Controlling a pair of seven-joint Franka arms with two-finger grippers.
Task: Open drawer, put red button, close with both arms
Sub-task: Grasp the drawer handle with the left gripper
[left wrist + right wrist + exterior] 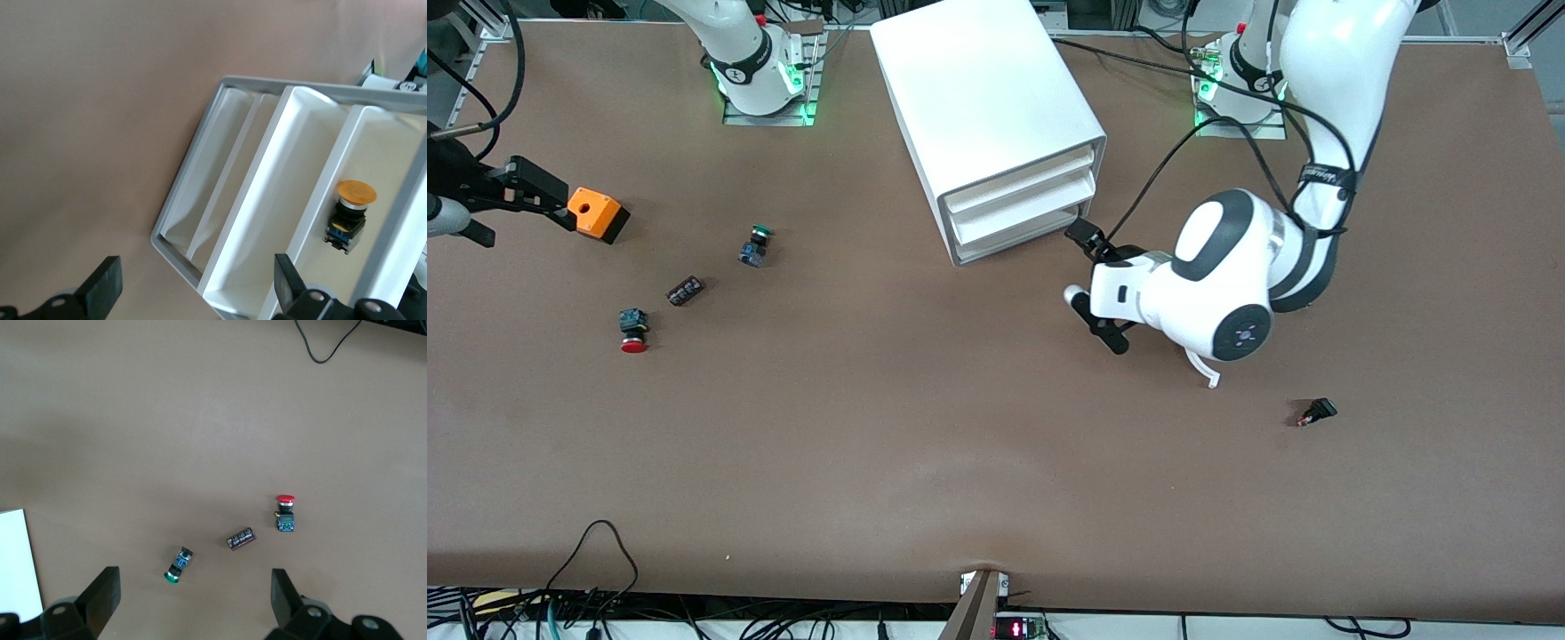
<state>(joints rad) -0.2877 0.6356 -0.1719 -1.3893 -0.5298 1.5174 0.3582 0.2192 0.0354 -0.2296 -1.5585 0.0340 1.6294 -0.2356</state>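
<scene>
Zero steps done, by my reading: all three drawers point(1021, 210) sit in the cabinet point(983, 98). Red button point(633, 330) lies on the table point(925, 427) toward the right arm's end, nearer the camera than the green button point(757, 244).

Left gripper point(1091, 282): wide, empty, in front of the drawers. Right gripper point(193, 590): wide, empty, over the table by the orange box point(596, 213).

Count: one red button, one green, one yellow-capped button point(349, 217) inside a drawer, two small dark parts.

The left arm point(1325, 107) bends down from its base, wrist turned sideways, and the left gripper point(1089, 280) hangs low with jaws spread wide and nothing between them. The right gripper point(190, 607) hangs high, jaws equally wide and empty.
</scene>
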